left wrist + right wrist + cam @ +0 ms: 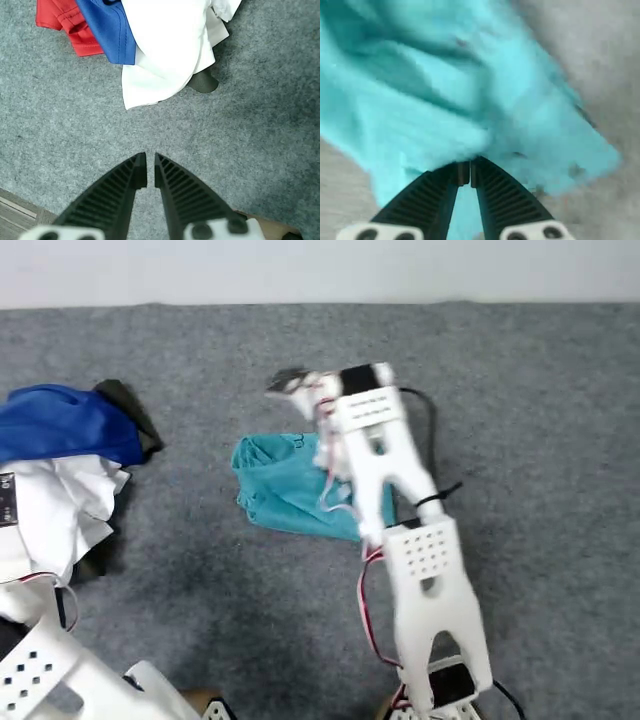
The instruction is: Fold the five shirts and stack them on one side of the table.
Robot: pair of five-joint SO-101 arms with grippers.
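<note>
From up high, we see a fuzzy gray carpet (540, 440) over the whole table. Its far edge runs straight across and meets a pale wall (300, 270). We count four shirts here. One teal shirt (285, 490) lies bunched in the middle, soft and wrinkly. Three more sit in a heap at the left edge. A blue shirt (60, 425) is at the far end, a white shirt (55, 505) is nearer to us, and a dark shirt (130, 410) peeks out beside the blue one. A wide strip of carpet lies between the heap and the teal shirt, and more carpet spreads out on the right. There are two white plastic arms. The right arm (420, 560) stretches from the near edge over the teal shirt. The left arm (45, 670) sits in the near left corner.

From the left wrist, we see the left gripper (146, 172) above the carpet. Its two black ridged jaws are pressed almost together with nothing in them. Past it is the heap, and we count four shirts: a red shirt (65, 25), the blue one, the white one, and a bit of the dark one under the white. The table's edge shows close by the gripper, with a strip of floor (15, 212) beyond.

From the right wrist, we see the right gripper (470, 175) with its jaws closed tight. The teal cloth gathers right at the tips, so it looks pinched there.
</note>
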